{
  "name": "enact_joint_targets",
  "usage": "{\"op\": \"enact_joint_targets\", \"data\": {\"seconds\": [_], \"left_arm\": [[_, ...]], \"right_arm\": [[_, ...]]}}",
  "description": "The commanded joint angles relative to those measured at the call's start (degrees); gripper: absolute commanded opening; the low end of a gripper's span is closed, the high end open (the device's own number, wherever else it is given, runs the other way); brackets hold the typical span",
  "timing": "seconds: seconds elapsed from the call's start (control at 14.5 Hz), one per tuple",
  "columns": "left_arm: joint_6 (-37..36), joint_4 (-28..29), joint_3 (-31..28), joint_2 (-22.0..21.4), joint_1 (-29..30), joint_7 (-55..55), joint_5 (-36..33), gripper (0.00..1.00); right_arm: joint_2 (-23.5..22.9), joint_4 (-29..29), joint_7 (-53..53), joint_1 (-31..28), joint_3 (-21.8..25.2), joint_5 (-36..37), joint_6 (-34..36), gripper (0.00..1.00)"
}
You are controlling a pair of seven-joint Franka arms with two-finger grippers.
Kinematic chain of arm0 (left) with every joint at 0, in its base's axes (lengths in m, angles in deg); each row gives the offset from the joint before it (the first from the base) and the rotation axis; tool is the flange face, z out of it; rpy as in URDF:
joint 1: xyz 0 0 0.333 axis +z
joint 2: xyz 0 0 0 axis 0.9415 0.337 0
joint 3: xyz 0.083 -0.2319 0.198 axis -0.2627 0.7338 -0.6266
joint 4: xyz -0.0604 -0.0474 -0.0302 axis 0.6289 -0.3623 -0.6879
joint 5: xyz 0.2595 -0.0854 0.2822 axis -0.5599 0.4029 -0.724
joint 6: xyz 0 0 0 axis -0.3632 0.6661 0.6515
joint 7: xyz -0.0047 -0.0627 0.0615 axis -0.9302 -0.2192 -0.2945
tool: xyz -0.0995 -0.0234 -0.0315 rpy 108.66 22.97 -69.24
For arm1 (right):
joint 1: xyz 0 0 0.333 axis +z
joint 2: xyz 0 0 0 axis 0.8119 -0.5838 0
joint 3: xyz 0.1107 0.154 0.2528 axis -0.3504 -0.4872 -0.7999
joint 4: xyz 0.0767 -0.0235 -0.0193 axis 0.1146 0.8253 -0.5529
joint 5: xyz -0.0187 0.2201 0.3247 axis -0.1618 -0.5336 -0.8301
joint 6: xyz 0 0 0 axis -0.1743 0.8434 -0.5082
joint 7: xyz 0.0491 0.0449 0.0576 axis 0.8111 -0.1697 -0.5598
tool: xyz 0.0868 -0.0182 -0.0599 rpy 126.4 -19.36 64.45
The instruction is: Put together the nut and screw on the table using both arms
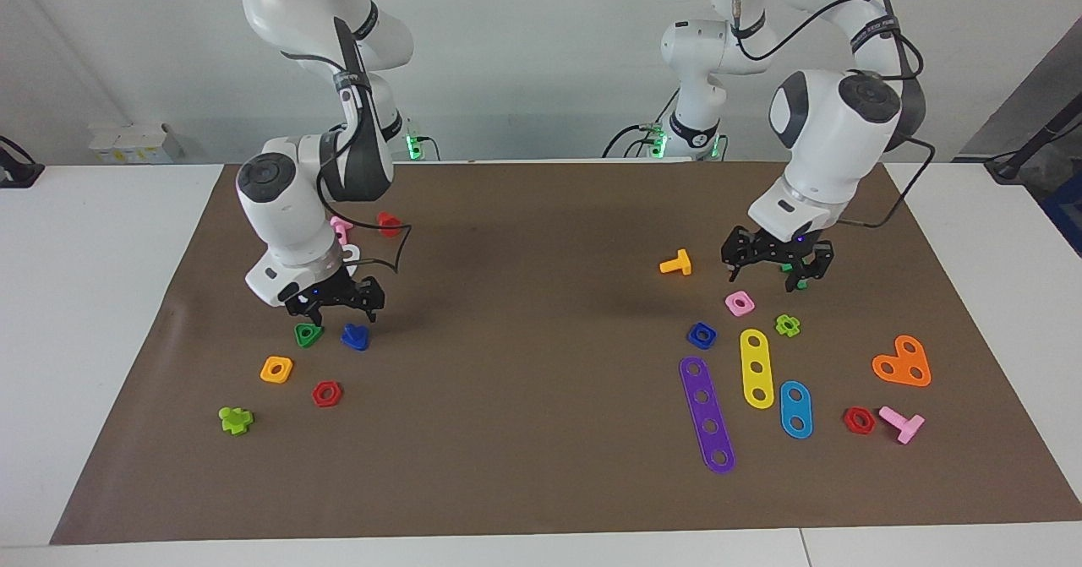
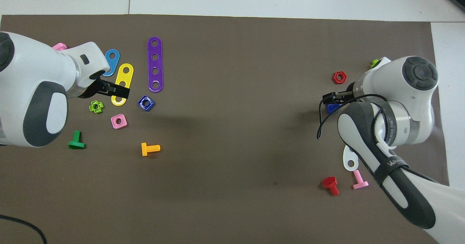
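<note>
Screw (image 1: 355, 336) under wide-open, empty right claw (image 1: 335, 312)

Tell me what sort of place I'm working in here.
Most likely a robotics lab bench. Two white arms work over a white table covered by a brown mat, with toy parts scattered on it: a purple strip, a blue nut, a blue screw.
</note>
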Motion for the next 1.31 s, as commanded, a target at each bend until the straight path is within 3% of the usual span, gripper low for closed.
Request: {"op": "enact_joint_targets", "data": {"seconds": [0.0, 0.21, 0.41, 0.62, 1.03, 1.24], "left_arm": [[3.6, 3.3, -0.9, -0.3, -0.6, 8.4, 1.1, 0.96], [6.3, 3.8, -0.9, 2.8, -1.6, 12.5, 1.1, 0.94], [9.4, 4.5, -1.0, 5.8, -3.0, 12.8, 1.1, 0.92], [11.0, 4.6, -1.0, 9.0, -3.8, 16.3, 1.0, 0.93], [14.0, 6.1, -1.0, 11.0, -4.8, 19.3, 0.5, 0.93], [15.5, 8.0, -1.1, 11.0, -4.8, 20.3, 0.4, 0.91]], "right_arm": [[0.1, 2.6, -3.8, -0.7, -0.2, -1.3, -3.6, 0.96], [-1.4, 3.3, -4.3, -0.8, -0.2, -1.3, -5.6, 0.85], [-3.2, 3.2, -6.9, -1.1, -0.2, -1.3, -6.8, 0.64], [-3.2, 2.8, -7.0, -1.2, -0.3, -1.3, -6.5, 0.56], [-2.9, 1.6, -7.0, -1.2, -0.3, -1.3, -4.9, 0.54], [-2.9, 1.7, -7.0, -1.2, -0.3, -1.3, -5.0, 0.33]]}}
